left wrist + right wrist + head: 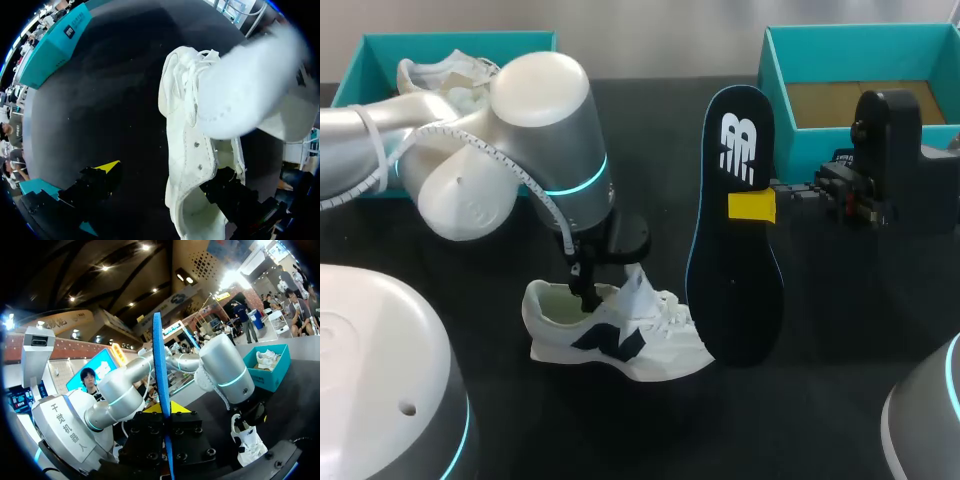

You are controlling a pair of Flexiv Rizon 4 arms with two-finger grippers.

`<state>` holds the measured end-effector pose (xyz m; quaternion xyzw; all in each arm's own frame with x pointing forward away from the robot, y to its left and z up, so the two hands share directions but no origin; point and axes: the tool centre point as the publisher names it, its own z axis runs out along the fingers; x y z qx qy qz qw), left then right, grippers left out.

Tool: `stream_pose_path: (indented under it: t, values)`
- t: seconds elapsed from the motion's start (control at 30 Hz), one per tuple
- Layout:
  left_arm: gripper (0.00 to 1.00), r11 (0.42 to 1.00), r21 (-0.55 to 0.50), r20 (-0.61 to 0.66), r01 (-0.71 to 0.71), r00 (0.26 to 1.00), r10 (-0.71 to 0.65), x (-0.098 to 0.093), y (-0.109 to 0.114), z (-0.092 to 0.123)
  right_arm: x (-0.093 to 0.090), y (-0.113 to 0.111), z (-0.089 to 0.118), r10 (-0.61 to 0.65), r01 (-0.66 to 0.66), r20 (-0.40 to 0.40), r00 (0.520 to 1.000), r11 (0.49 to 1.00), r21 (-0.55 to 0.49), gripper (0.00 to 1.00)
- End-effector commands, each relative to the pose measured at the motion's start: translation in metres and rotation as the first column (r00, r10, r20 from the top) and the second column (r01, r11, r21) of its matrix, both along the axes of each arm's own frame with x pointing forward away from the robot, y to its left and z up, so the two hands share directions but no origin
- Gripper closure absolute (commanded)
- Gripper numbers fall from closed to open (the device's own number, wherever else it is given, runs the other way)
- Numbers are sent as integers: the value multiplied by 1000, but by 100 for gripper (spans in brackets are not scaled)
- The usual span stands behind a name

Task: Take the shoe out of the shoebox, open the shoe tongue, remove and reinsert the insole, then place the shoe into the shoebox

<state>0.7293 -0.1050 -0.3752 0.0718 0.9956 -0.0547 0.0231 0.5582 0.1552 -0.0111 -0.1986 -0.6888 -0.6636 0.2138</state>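
A white shoe (620, 340) with dark side marks lies on the black table, its tongue (642, 290) pulled up. My left gripper (586, 293) comes down at the heel opening. In the left wrist view it (170, 182) is open and straddles the shoe's (187, 150) side wall, one finger (102, 180) outside and the other inside. The dark insole (735, 230) stands upright beside the toe, with my right gripper (760, 207) shut on its edge. From the right wrist the insole (161, 370) shows edge-on between that gripper's (165, 412) fingers.
A teal shoebox (380, 50) at the back left holds a second white shoe (445, 72). Another teal shoebox (780, 70) stands at the back right with a bare brown floor. My left arm's large joints (520, 150) hang over the table's left half.
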Motion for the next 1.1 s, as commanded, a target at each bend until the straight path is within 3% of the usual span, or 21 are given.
stream_pose_path:
  t: [0.03,0.23,0.63,0.87,1.0,1.03,1.07,1.1]
  values:
    - [5,1000,-6,0,-3,1000,3,3,3,4,-5,0,0,-11,11,0,1000,1000,-1,100]
    - [7,1000,-10,9,6,1000,-6,1,7,11,-5,0,0,-11,11,0,1000,1000,-1,100]
    - [7,999,6,-25,35,999,-35,0,7,-14,-5,0,0,-11,11,0,1000,1000,-1,100]
    - [33,999,1,-36,38,999,-38,0,-2,-19,-5,0,0,-11,11,0,1000,1000,-1,100]
    - [64,999,5,-39,45,998,-45,-1,-4,-20,-5,0,0,-11,11,0,1000,1000,-1,100]
    - [78,999,5,-39,49,998,-48,-2,-4,-19,-5,0,0,-11,11,0,1000,1000,-1,100]
    - [98,999,5,-39,51,998,-51,-3,-4,-19,-5,0,0,-11,11,0,1000,1000,-1,100]
    - [100,998,4,-38,58,998,-58,-4,-4,-18,-5,0,0,-11,11,0,1000,1000,-1,100]
